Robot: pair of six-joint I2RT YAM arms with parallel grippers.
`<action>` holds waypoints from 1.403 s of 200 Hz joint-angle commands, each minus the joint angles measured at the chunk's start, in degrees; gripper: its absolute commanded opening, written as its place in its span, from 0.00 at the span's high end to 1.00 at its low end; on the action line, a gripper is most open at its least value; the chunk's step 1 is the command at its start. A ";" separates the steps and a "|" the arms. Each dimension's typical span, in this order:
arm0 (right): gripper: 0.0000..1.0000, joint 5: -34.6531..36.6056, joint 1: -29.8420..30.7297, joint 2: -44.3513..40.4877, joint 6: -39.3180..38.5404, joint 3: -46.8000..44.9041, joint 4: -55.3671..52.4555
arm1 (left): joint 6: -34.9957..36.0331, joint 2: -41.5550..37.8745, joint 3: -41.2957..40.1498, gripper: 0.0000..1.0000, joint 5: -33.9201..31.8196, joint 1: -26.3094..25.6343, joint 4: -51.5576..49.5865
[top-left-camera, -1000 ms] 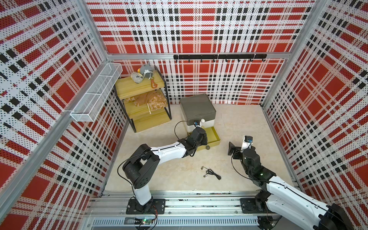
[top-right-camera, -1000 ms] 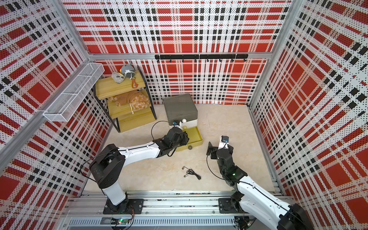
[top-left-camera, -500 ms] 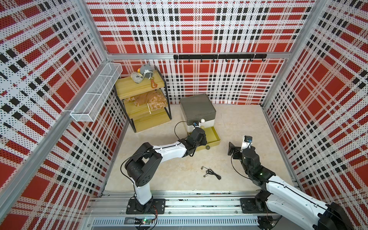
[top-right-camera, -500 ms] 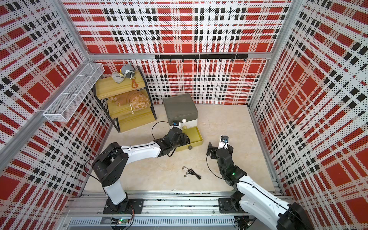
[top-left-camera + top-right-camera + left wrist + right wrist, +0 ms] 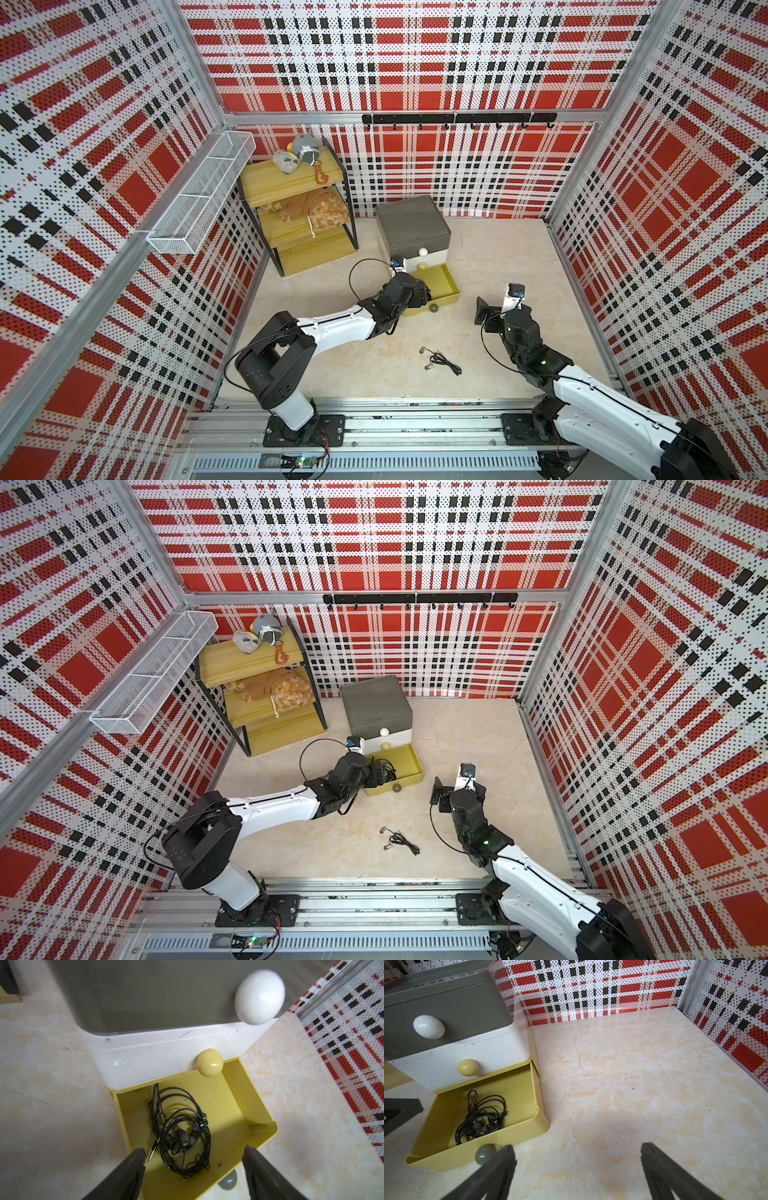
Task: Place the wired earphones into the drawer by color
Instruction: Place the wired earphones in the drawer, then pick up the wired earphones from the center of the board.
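The bottom yellow drawer [image 5: 262, 1105] of the small drawer unit [image 5: 411, 224] is pulled open. A coiled bundle of black wired earphones [image 5: 187, 1124] lies on its floor, also visible in the right wrist view [image 5: 481, 1118]. My left gripper [image 5: 194, 1150] hovers just above the drawer's front, open, with nothing between its fingers [image 5: 133, 1167]. A second black set of wired earphones [image 5: 440, 360] lies loose on the floor between the arms, seen in both top views [image 5: 399, 839]. My right gripper [image 5: 577, 1146] stands open over bare floor, to the right of the drawer [image 5: 451, 286].
The unit's two upper drawers are closed, one with a white knob [image 5: 428, 1027] and one with a yellow knob [image 5: 467, 1067]. A wooden shelf rack [image 5: 297, 216] with toys stands at the back left. A wire basket [image 5: 199, 195] hangs on the left wall.
My left gripper's jaws have spread apart above the open yellow drawer, and the arm has drawn back a little to the left. The right arm and the loose earphones on the floor have not moved.
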 commanded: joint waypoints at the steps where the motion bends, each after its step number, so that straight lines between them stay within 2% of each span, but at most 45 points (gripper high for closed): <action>1: 0.00 -0.33 -0.53 1.16 0.25 -0.21 1.17 | 0.24 -4.78 -2.77 0.07 -1.97 0.30 2.77; 26: 0.00 -1.63 -0.46 2.36 0.86 1.04 -0.23 | 1.55 -9.55 -6.09 0.00 -2.68 0.69 3.42; 71: 0.00 -4.70 -0.54 2.32 1.56 3.96 -6.02 | 3.64 -18.35 -13.74 0.01 -2.37 1.91 6.49; 134: 0.01 -15.77 -0.45 0.24 0.42 5.53 -9.74 | 9.82 -29.23 -23.11 0.01 2.94 9.64 11.34; 173: 0.00 -19.92 -0.21 2.03 2.40 7.84 -14.95 | 13.10 -29.66 -25.70 0.01 5.90 14.05 15.51; 220: 0.00 -20.15 2.58 2.19 6.62 8.02 -19.72 | 15.50 -28.55 -31.23 0.01 7.00 14.28 23.90; 280: 0.03 -22.37 8.01 7.84 12.34 9.65 -22.49 | 15.82 -32.57 -34.29 0.01 4.95 14.61 25.65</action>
